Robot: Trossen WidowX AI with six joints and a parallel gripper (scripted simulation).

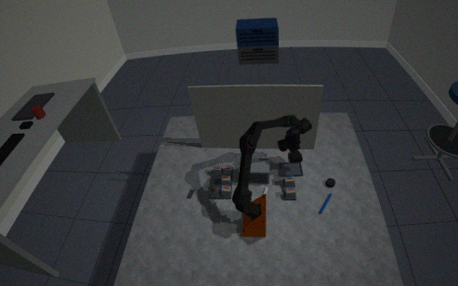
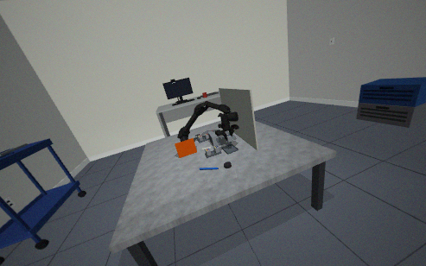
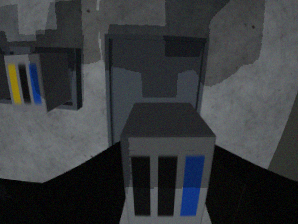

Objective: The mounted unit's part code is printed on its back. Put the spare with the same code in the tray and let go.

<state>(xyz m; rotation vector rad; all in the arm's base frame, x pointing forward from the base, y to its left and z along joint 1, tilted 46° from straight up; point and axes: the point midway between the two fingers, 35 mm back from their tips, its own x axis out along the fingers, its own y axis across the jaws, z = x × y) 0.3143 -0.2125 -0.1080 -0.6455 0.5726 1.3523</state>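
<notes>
My gripper (image 3: 162,144) (image 1: 294,160) (image 2: 228,136) is shut on a light grey spare with a dark top (image 3: 167,120); its striped face shows two black bars and one blue bar. It is held above the table, close to the empty-looking tray (image 3: 108,90) (image 1: 298,171) (image 2: 231,148); in the wrist view the tray is just beyond it and partly hidden by it. Another spare with yellow, black and blue bars (image 3: 22,82) sits in a holder left of the tray. The printed code is readable on the held spare. The mounted unit is not clearly identifiable.
A right-hand holder (image 1: 291,199) carries striped spares; a left-hand holder (image 1: 214,196) carries several more. A grey block (image 1: 259,174) stands between them. An orange panel (image 1: 255,227) (image 2: 186,148), blue pen (image 1: 325,203) (image 2: 208,168), black puck (image 1: 330,183) (image 2: 227,165) and upright pale board (image 1: 258,111) (image 2: 242,112) are around.
</notes>
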